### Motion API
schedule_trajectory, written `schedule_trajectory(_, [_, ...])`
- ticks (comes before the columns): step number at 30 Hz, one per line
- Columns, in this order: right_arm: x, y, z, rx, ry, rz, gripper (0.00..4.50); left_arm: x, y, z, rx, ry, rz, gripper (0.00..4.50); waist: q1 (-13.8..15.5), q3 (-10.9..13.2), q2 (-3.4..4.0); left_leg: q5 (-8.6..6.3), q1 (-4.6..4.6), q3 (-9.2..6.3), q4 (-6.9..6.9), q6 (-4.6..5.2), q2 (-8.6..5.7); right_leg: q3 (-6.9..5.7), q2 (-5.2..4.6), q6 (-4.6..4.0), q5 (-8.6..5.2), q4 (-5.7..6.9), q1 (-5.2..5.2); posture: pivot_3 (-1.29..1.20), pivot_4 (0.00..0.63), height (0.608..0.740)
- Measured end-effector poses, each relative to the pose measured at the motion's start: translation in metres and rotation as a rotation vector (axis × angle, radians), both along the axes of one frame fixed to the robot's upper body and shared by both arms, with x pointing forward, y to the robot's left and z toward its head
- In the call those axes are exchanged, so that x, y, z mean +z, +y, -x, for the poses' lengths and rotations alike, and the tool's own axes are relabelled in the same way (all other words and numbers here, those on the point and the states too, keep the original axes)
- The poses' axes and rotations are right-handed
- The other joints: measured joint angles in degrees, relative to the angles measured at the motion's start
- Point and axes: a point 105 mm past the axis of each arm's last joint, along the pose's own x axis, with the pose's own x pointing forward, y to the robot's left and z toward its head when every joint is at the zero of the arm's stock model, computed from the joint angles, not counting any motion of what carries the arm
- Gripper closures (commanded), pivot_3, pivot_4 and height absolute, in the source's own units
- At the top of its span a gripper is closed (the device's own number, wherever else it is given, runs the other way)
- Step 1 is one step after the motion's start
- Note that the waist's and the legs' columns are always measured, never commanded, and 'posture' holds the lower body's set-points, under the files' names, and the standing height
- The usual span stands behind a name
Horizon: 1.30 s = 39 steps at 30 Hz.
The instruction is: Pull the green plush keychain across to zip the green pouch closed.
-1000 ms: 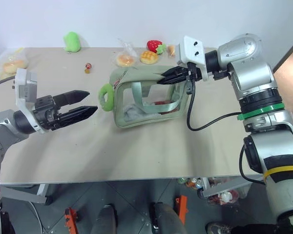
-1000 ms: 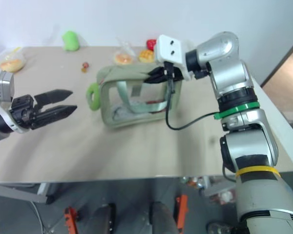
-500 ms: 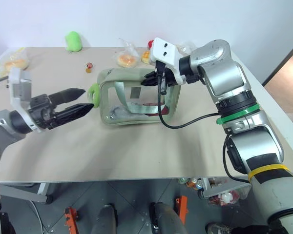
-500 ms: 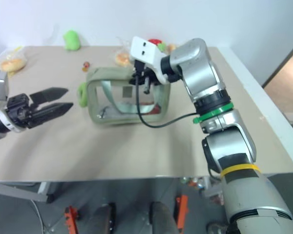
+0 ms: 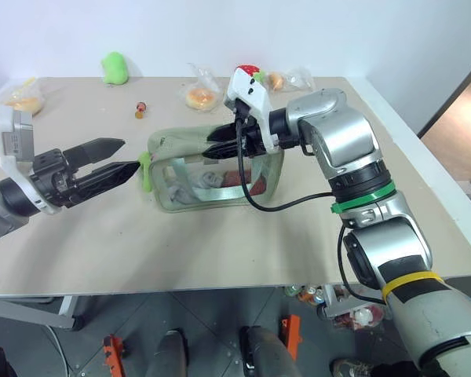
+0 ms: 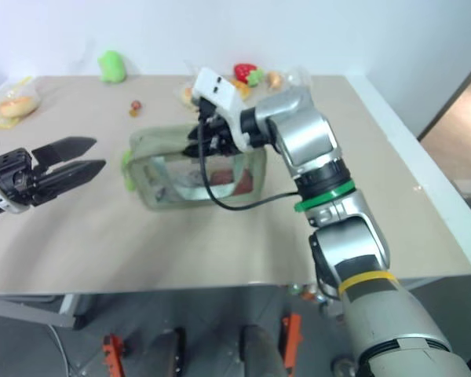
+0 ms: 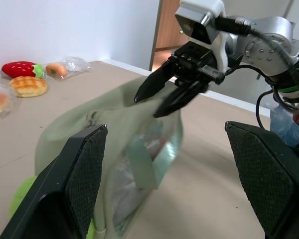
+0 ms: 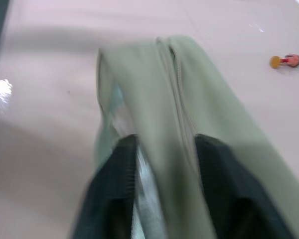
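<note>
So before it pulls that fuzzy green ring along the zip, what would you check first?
1. Left gripper open for the grab: ok.
2. Fuzzy ring in sight at the pouch's end, just off the left fingertips: ok.
3. Ring gripped: not ok.
4. Right gripper steadying the pouch: not ok, its jaws are apart over the top fabric.
5. Zip track lying straight: ok.
6. Zip already shut: cannot tell.
</note>
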Motion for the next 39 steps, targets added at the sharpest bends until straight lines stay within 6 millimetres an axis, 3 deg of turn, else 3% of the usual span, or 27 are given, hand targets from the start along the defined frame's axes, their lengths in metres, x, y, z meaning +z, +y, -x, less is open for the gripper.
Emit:
schedule_trajectory(5, [0.056, -0.017, 0.007, 0.039, 0.026, -0.177, 1.84, -0.003, 0.003, -0.003, 0.006, 0.017, 0.01, 0.56, 0.13, 0.01, 0.0, 0.0, -0.01, -0.01, 0.0, 0.0, 0.0, -0.01, 0.0, -0.01, -0.03, -0.01, 0.0, 0.0, 0.15, 0.74])
schedule_trajectory(9, [0.074, -0.045, 0.015, 0.082, -0.027, -0.218, 1.84, -0.011, 0.012, -0.009, 0.04, 0.051, 0.025, 0.56, 0.18, -0.01, -0.01, -0.02, 0.0, 0.0, -0.02, 0.0, 0.0, -0.01, 0.0, -0.01, -0.06, -0.04, 0.02, 0.0, 0.15, 0.74])
schedule_trajectory(13, [0.052, -0.094, 0.009, 0.014, -0.09, -0.136, 1.84, -0.03, 0.026, -0.014, 0.096, 0.129, 0.045, 0.56, 0.1, -0.02, -0.04, -0.03, -0.01, 0.07, -0.01, -0.02, -0.01, 0.04, -0.03, 0.01, -0.13, -0.08, 0.03, 0.0, 0.15, 0.74])
schedule_trajectory(20, [0.011, -0.122, 0.001, -0.05, -0.125, 0.018, 1.84, -0.032, 0.025, -0.015, 0.095, 0.131, 0.034, 0.56, -0.26, 0.01, 0.02, -0.03, 0.1, 0.13, -0.04, -0.01, 0.01, 0.07, 0.0, -0.04, -0.1, -0.02, 0.0, 0.0, 0.15, 0.74])
schedule_trajectory(35, [-0.039, -0.122, -0.022, -0.131, -0.093, 0.114, 1.84, -0.034, 0.026, -0.017, 0.092, 0.14, 0.024, 0.56, -0.06, 0.01, 0.01, -0.03, 0.08, 0.16, -0.02, -0.01, 0.01, 0.12, 0.0, -0.03, -0.09, -0.02, 0.01, 0.0, 0.15, 0.74])
schedule_trajectory(39, [-0.044, -0.124, -0.025, -0.142, -0.084, 0.12, 1.84, -0.037, 0.015, -0.013, 0.046, 0.157, 0.005, 0.56, -0.03, 0.01, 0.01, -0.03, 0.07, 0.16, -0.02, -0.01, 0.01, 0.13, 0.0, -0.02, -0.1, -0.03, 0.01, 0.0, 0.15, 0.74])
